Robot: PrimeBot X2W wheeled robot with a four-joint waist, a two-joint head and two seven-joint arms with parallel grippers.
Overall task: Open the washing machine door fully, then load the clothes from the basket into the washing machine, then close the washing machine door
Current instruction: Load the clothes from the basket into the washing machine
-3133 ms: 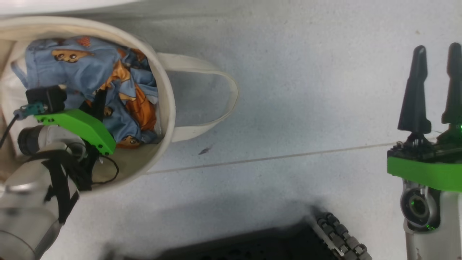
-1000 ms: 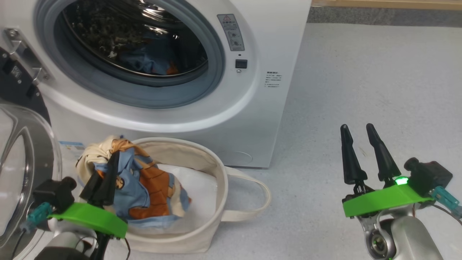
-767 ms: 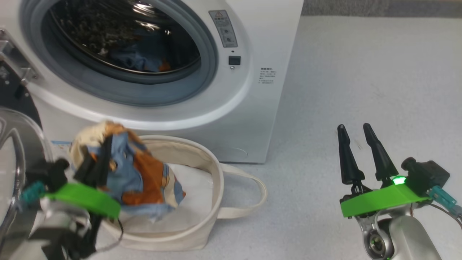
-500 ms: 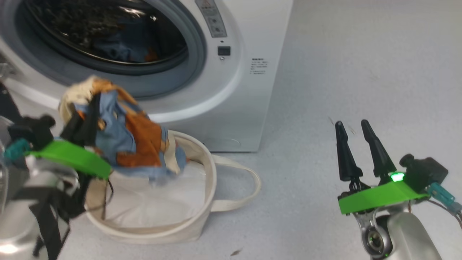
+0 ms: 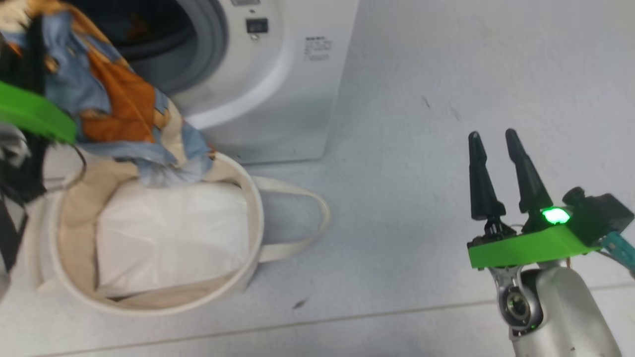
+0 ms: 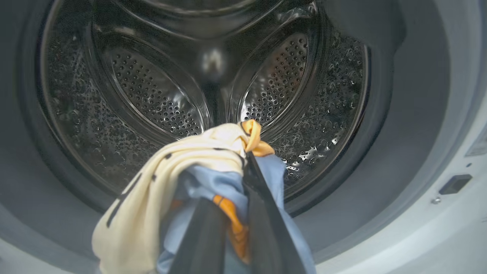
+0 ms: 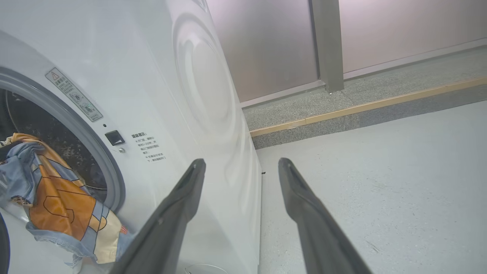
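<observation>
The clothes (image 5: 119,94), a bunch of blue, orange and cream cloth, hang right in front of the round hole of the washing machine (image 5: 278,89). My left claw (image 6: 228,182) is shut tight on the bunch and points into the steel drum (image 6: 152,99). The bottom of the bunch hangs lower than the hole, just over the basket (image 5: 250,198). The basket sits on the floor at the foot of the washing machine, with a white sheet (image 5: 168,238) in it. My right claw (image 5: 492,133) is wide open and holds nothing, off to the right of the washing machine.

I think the low part could catch on the grey ring (image 5: 211,44) if I push in too low. Then some cloth would hang out of the hole. If I let go too soon, the bunch could drop back into the basket.
</observation>
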